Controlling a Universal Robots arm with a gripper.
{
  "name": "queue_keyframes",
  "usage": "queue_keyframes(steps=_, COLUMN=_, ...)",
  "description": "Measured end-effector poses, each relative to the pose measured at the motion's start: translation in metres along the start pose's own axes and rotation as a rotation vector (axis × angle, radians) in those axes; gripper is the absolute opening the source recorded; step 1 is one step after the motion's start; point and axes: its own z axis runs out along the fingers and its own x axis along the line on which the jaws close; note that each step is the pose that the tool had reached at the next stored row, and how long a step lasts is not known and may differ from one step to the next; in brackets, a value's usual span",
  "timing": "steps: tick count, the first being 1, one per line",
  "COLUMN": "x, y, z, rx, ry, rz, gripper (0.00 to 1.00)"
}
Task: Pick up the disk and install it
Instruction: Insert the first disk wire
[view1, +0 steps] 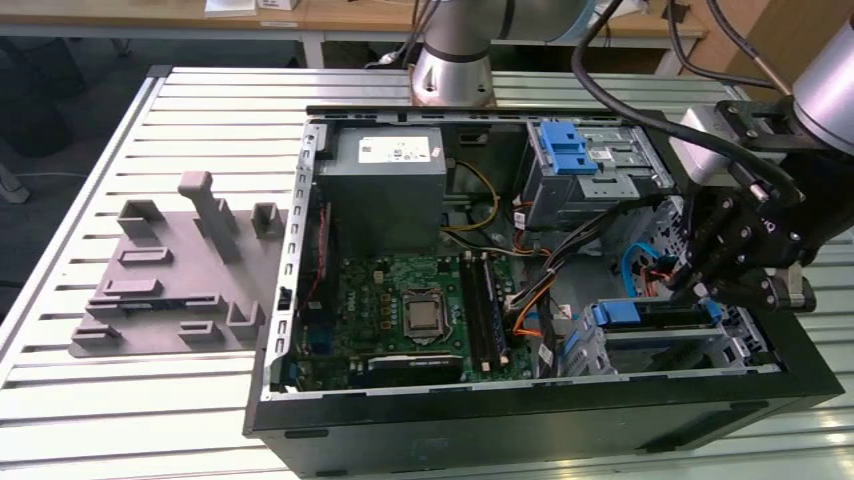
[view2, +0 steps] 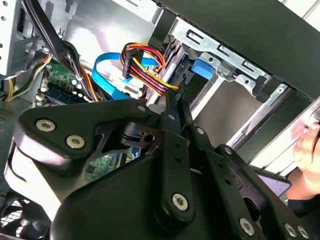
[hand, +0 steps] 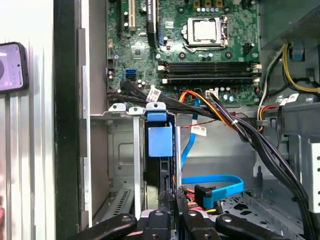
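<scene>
- Well, in the exterior view the open computer case (view1: 534, 400) lay on its side on a slatted metal table (view1: 80, 400), and the gripper (view1: 705, 292) hung over the drive cage at the case's corner on the exterior view's right.
- Just below the fingertips sat the disk (view1: 654, 318) on edge in that cage, its blue carrier tab facing the motherboard (view1: 400, 315).
- A grey fixture plate (view1: 174, 285) with upright pegs rested on the table, well apart on the exterior view's left.
- Next, in the second wrist view, the black linkage of the gripper (view2: 175, 102) narrowed to fingertips nearly together (a small gap between them), most likely holding something thin, near a bundle of coloured power wires (view2: 145, 65) and a blue ribbon cable (view2: 107, 75).
- A person's hand (view2: 307, 145) showed beyond the case edge.
- Finally, in the first wrist view, the gripper (hand: 172, 196) stood right at the top edge of the disk (hand: 160, 142), which sat seated between the cage's metal rails.
- A phone (hand: 12, 66) lay on the table outside the case.
</scene>
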Motion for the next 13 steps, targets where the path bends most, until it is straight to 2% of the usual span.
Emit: queue_keyframes(steps=13, x=0.0002, y=-0.0013, z=0.0066, rx=0.0001, ry=-0.0022, rz=-0.001, gripper=0.16)
